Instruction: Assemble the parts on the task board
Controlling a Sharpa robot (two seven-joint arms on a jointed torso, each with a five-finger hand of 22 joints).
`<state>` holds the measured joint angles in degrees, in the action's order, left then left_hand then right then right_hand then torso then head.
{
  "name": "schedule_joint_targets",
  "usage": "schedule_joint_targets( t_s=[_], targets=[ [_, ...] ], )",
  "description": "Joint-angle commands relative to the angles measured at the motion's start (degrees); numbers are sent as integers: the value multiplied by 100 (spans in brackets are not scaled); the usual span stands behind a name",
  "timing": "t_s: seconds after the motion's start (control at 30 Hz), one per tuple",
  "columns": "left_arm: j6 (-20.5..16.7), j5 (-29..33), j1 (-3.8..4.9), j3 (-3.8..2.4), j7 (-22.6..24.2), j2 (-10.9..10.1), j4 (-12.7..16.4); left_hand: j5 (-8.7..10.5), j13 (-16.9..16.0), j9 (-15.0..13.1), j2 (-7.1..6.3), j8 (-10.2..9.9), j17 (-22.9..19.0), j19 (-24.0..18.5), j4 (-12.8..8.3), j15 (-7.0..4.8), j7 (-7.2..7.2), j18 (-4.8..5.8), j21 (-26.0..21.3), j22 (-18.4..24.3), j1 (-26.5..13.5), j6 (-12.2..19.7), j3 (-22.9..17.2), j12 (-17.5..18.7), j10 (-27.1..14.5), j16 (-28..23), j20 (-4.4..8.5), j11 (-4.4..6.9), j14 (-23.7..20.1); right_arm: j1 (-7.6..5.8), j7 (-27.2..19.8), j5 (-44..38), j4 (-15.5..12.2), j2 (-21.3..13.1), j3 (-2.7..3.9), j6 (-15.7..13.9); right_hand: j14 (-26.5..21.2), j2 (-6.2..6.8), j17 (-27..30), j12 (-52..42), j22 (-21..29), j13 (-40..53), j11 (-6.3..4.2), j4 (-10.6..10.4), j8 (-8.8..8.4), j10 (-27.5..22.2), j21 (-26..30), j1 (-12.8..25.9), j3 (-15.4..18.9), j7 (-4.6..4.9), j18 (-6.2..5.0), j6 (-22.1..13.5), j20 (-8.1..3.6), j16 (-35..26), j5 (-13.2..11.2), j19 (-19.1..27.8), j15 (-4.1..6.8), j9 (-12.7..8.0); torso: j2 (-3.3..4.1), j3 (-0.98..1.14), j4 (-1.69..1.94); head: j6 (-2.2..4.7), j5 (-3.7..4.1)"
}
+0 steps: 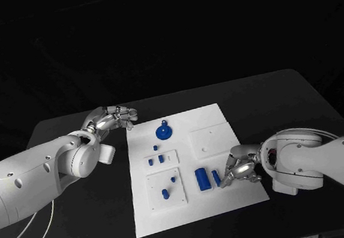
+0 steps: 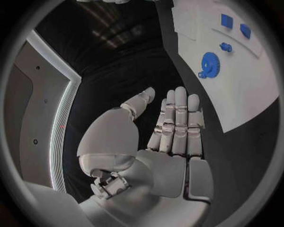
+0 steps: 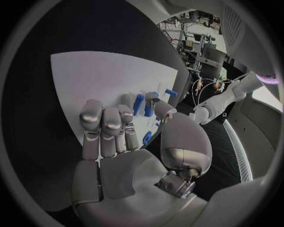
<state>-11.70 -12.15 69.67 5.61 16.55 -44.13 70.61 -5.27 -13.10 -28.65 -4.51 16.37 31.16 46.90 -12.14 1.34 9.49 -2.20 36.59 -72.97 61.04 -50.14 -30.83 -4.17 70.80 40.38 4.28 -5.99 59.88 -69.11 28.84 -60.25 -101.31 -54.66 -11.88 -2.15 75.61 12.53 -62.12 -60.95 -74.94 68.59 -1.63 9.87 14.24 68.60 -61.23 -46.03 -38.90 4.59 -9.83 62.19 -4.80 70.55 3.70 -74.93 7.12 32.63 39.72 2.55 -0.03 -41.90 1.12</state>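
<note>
White board mid table, blue parts on it: gear far, cylinder near; left robot hand off board's far left corner, fingers apart, empty; right robot hand at board's near right, beside cylinder, grasp cannot tell

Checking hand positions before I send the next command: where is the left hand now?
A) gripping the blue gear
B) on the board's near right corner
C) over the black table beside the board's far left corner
C: the left hand hovers over the black table beside the task board, fingers apart, holding nothing; the blue gear lies untouched.
</note>
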Motion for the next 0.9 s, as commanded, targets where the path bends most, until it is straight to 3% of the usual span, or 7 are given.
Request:
schedule_joint_targets(
  t_s=[0.03, 0.3, 0.37, 0.5, 0.6, 0.9],
  targets=[
    [75, 36, 2, -4, 47, 2, 11, -11, 8, 10, -10, 36, 7, 45, 36, -7, -10, -70, -29, -7, -70, 34, -14, -7, -47, -30, 10, -6, 32, 6, -113, 27, -11, -3, -3, 223, 2, -10, -6, -3, -51, 7, -15, 27, 33, 0, 11, -86, 40, -5, -517, 12, -28, -1, -42, -21, 50, -4, 3, 3, -2, 1, 4],
    [79, 36, 2, -3, 48, 6, 10, -11, 8, 10, -10, 36, 7, 45, 36, -7, -10, -70, -29, -8, -70, 34, -14, -7, -47, -30, 10, -6, 32, 6, -75, -9, 9, 34, -3, 201, 2, -34, -7, -5, -53, 8, -16, 85, 35, 0, 10, -166, 31, -8, -517, 10, -35, -1, -42, -19, 53, -3, 2, 2, -2, -2, 7],
    [80, 36, 2, -3, 48, 6, 9, -11, 8, 10, -10, 36, 7, 45, 37, -7, -10, -70, -30, -8, -70, 34, -14, -7, -47, -30, 10, -6, 32, 6, -58, -41, 17, 50, -3, 177, 0, -190, -9, -7, -57, 9, -19, 205, 41, 3, 6, -310, 21, -2, -517, 8, -42, 1, -45, -15, 52, -2, 2, 2, -2, -2, 7],
    [82, 36, 2, -3, 48, 5, 8, -11, 8, 11, -10, 36, 9, 45, 37, -7, -10, -70, -31, -9, -71, 34, -14, -7, -47, -31, 10, -6, 32, 7, 0, -49, 40, 91, -3, 144, -2, -315, -10, -4, -60, 6, -13, 284, 47, 3, 8, -336, 66, -2, -517, 11, -29, -1, -50, -3, 45, -6, 3, 1, -1, -14, 9],
    [85, 36, 2, -3, 48, 8, 8, -11, 8, 11, -9, 37, 10, 45, 38, -7, -11, -71, -32, -9, -71, 34, -14, -7, -47, -32, 10, -6, 32, 10, 45, -69, 66, 133, -3, 154, -5, -524, -6, 6, -47, -3, -13, 114, 49, 5, 29, -261, -53, -5, -517, 13, -12, -8, -89, 4, 47, -15, 3, 0, -1, -16, 10],
    [50, 36, 2, -3, 71, 0, 7, -12, 8, 12, -8, 38, 13, 46, 39, -8, -12, -71, -34, -11, -70, 33, -15, -8, -46, -34, 11, -5, 32, 16, 119, -108, 121, 205, -3, 188, -8, -622, -10, 5, -53, -2, -16, 4, 60, 7, 22, -261, -307, -6, -517, 10, -12, -3, -89, 3, 49, -15, 2, -1, -2, -29, 7]
  ],
)
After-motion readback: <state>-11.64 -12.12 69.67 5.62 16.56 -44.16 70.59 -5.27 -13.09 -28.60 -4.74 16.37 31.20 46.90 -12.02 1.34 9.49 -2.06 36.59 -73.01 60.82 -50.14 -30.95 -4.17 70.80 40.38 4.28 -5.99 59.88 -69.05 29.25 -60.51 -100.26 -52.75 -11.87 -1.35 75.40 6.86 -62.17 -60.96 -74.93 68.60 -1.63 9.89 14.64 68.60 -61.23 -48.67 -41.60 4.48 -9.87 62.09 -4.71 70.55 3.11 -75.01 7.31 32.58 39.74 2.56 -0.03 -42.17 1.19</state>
